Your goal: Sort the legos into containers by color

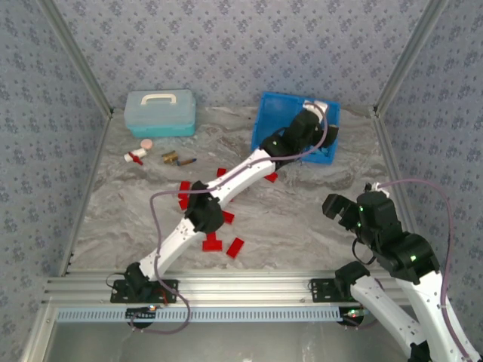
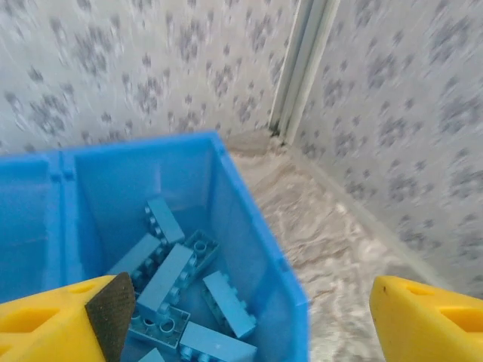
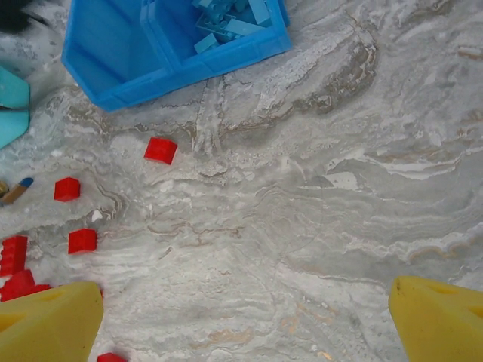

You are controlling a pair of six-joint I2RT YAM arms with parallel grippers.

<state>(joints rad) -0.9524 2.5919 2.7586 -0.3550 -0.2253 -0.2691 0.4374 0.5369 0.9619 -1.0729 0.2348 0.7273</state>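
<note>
The marbled tabletop (image 1: 302, 219) carries a bright blue tray (image 1: 273, 113) at its far side, with a centre divider forming two compartments. The left pincer (image 2: 245, 320) hovers over the tray's right compartment with its jaws spread apart. The right pincer (image 3: 245, 324) hangs above bare tabletop, its jaws spread wide. The light blue legos (image 2: 177, 275) lie heaped in that right compartment. The red legos (image 1: 235, 246) lie scattered on the tabletop nearer the arms, and one sits just beside the tray's near wall.
</note>
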